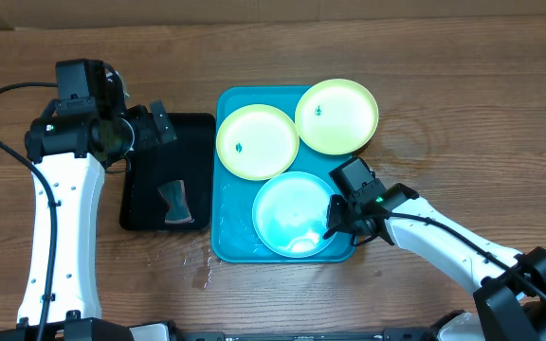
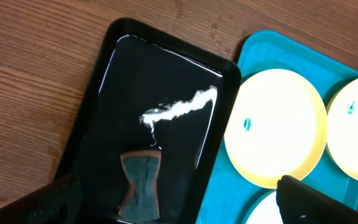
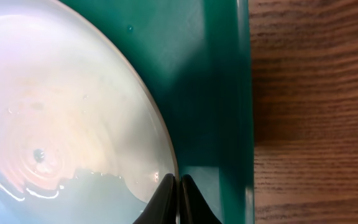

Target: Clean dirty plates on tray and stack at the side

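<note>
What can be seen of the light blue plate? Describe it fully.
The light blue plate is round, shallow, glossy, plastic-looking, and wet, with ripples and glints. It lies flat in the near end of the turquoise tray. The right gripper, shut, meets its rim; a pinch cannot be confirmed.

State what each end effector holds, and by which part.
Left end effector: nothing. Right end effector: apparently pinches the light blue plate by its rim.
</note>
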